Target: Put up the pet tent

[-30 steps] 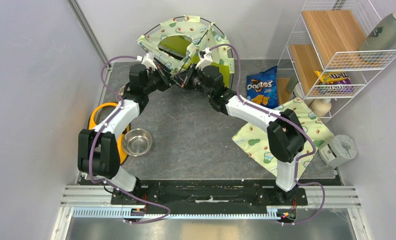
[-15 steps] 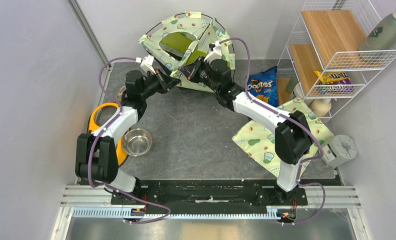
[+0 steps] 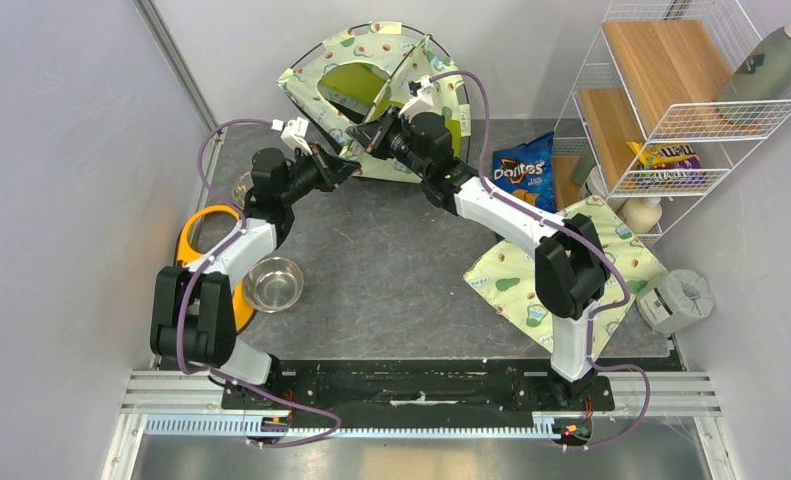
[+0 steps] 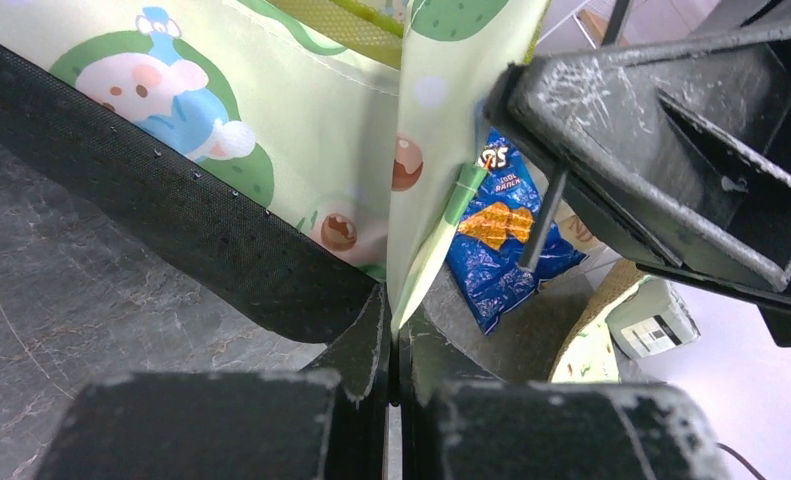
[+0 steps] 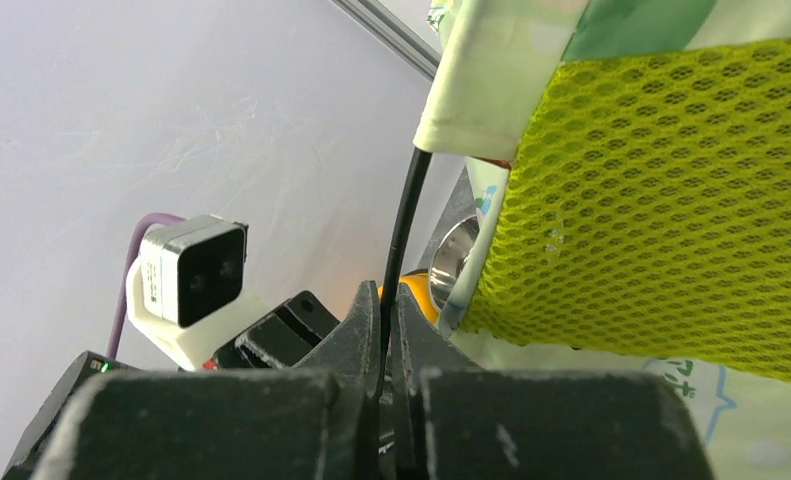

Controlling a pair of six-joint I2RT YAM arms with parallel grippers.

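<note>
We see the pet tent (image 3: 366,75) lifted at the far middle of the table (image 3: 391,250), close to the back wall. Our left gripper (image 4: 392,335) has its jaws pressed on a fold of printed fabric at the tent's near lower edge. Our right gripper (image 5: 388,335), just right of it, pinches a thin black pole (image 5: 403,230) emerging from the fabric sleeve.
</note>
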